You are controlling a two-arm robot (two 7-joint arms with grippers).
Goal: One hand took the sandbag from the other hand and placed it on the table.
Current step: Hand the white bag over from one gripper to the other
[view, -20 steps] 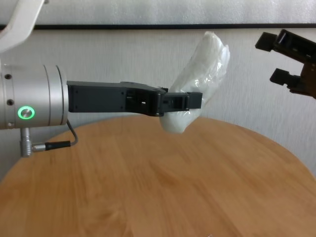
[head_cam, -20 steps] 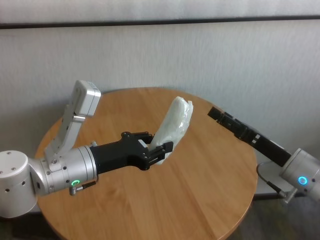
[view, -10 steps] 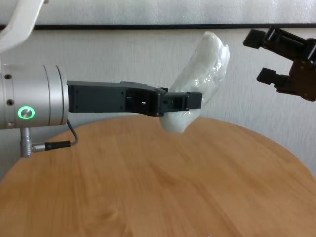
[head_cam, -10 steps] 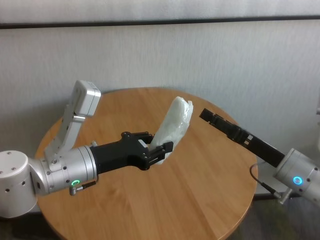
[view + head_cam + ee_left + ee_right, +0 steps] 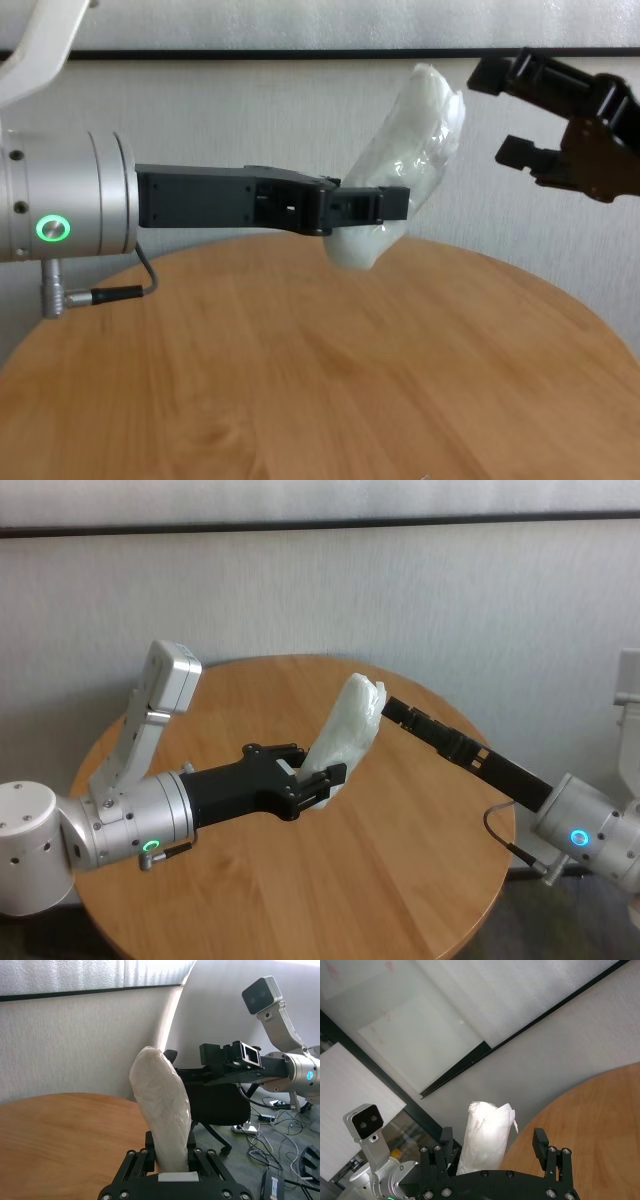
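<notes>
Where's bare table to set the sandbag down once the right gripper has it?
The table is bare in front, between both forearms, and at the far edge. The crowded part is mid-air: the left gripper holds the sandbag, with the open right gripper beside its top.

White sandbag (image 5: 162,1110) upright, clamped in left gripper (image 5: 172,1172), right gripper (image 5: 231,1055) open close to its right.

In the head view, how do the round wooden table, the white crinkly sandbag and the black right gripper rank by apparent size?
1. Round wooden table, by far the largest.
2-3. White crinkly sandbag and black right gripper: similar length, the bag wider; differing camera distance leaves this unsure.
</notes>
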